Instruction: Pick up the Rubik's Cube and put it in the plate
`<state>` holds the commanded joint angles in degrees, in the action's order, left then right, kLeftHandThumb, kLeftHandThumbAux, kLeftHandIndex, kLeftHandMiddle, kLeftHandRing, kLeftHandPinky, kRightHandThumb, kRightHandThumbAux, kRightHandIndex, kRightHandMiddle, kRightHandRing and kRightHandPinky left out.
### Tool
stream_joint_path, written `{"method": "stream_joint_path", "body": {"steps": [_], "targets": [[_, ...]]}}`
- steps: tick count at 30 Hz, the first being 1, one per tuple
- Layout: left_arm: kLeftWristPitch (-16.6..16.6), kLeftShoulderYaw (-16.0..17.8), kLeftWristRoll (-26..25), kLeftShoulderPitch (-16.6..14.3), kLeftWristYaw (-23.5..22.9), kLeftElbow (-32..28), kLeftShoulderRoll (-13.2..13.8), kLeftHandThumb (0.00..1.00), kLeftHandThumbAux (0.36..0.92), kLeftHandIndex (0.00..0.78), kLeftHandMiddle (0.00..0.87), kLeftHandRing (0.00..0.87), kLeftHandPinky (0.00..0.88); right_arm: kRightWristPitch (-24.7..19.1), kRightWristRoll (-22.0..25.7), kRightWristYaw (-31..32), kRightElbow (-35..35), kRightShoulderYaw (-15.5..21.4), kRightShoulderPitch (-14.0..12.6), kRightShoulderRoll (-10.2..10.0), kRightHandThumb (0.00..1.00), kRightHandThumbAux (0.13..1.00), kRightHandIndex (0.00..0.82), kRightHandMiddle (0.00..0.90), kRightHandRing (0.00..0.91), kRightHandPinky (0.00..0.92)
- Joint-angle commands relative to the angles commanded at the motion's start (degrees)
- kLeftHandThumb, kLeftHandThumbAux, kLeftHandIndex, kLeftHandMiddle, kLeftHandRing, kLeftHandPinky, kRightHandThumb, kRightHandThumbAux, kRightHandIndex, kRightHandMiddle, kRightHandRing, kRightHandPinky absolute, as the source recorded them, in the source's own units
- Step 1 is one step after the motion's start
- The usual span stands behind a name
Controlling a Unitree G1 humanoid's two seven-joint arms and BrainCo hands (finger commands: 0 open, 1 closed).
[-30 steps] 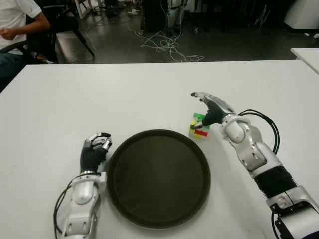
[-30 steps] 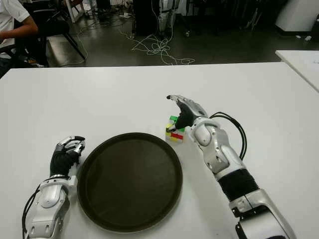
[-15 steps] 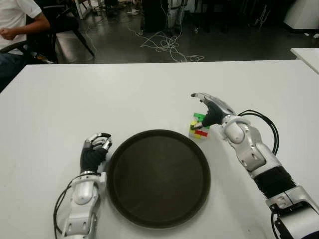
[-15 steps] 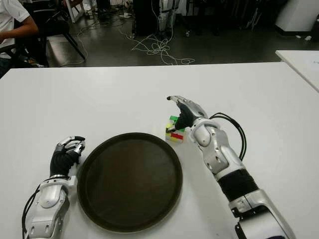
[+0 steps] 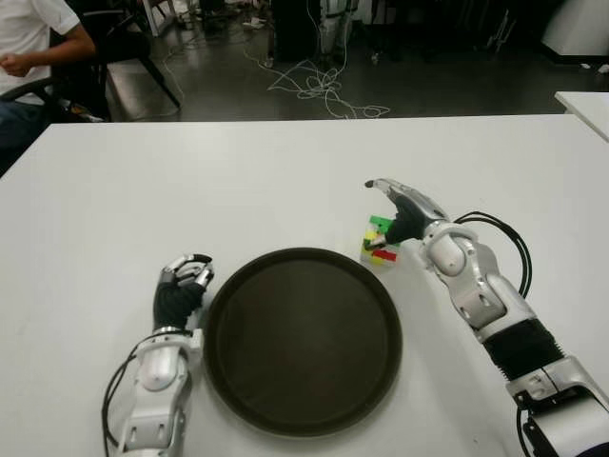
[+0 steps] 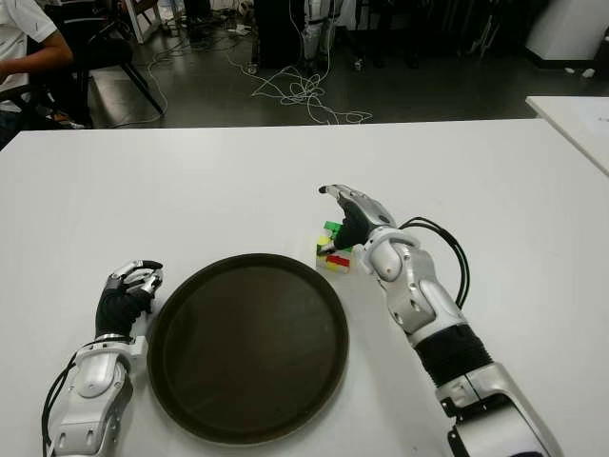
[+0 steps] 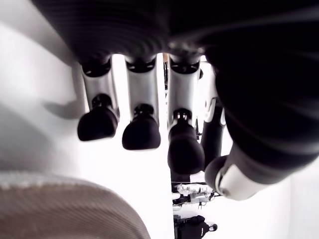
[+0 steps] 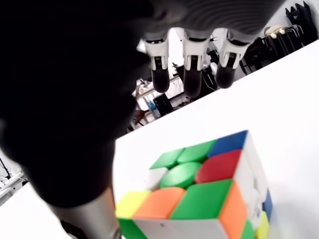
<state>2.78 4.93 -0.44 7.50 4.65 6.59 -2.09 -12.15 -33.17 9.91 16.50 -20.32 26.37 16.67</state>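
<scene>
My right hand (image 5: 400, 211) is over the Rubik's Cube (image 5: 380, 240), fingers (image 8: 192, 79) extended and spread above it, thumb beside it; nothing gripped. Whether the thumb touches the cube, I cannot tell. The cube sits on the white table (image 5: 285, 181), just beyond the far right rim of the dark round plate (image 5: 303, 340), outside it. My left hand (image 5: 181, 288) shows just left of the plate, fingers (image 7: 142, 132) curled, holding nothing. A seated person (image 5: 33, 43) is at the far left, beyond the table.
</scene>
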Motion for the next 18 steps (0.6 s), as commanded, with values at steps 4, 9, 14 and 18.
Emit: {"method": "stream_joint_path", "body": {"steps": [4,9,14,18], "targets": [[-0.1,0.0,-0.2,0.1,-0.2,0.0,0.0,0.71,0.704,0.444,0.798,0.811,0.798,-0.3,0.0,0.6,-0.2,-0.1,0.0,0.1,0.0,0.918,0.053,0.135,0.147,0.151],[-0.6,0.1,-0.4,0.1,-0.4,0.2,0.0,0.71,0.704,0.444,0.8,0.813,0.8,-1.4,-1.1,1.5,-0.5,-0.8,0.1,0.6,0.0,0.921,0.05,0.128,0.138,0.131],[-1.0,0.0,-0.3,0.2,-0.4,0.2,0.1,0.71,0.705,0.444,0.802,0.814,0.803,-1.8,-2.0,1.8,-0.5,-1.3,0.0,1.0,0.0,0.918,0.051,0.121,0.125,0.112],[-1.0,-0.1,-0.1,0.1,-0.3,0.3,0.2,0.71,0.704,0.444,0.801,0.814,0.8,-1.1,-2.4,1.2,-0.3,-1.5,-0.3,1.2,0.0,0.928,0.057,0.129,0.129,0.109]]}}
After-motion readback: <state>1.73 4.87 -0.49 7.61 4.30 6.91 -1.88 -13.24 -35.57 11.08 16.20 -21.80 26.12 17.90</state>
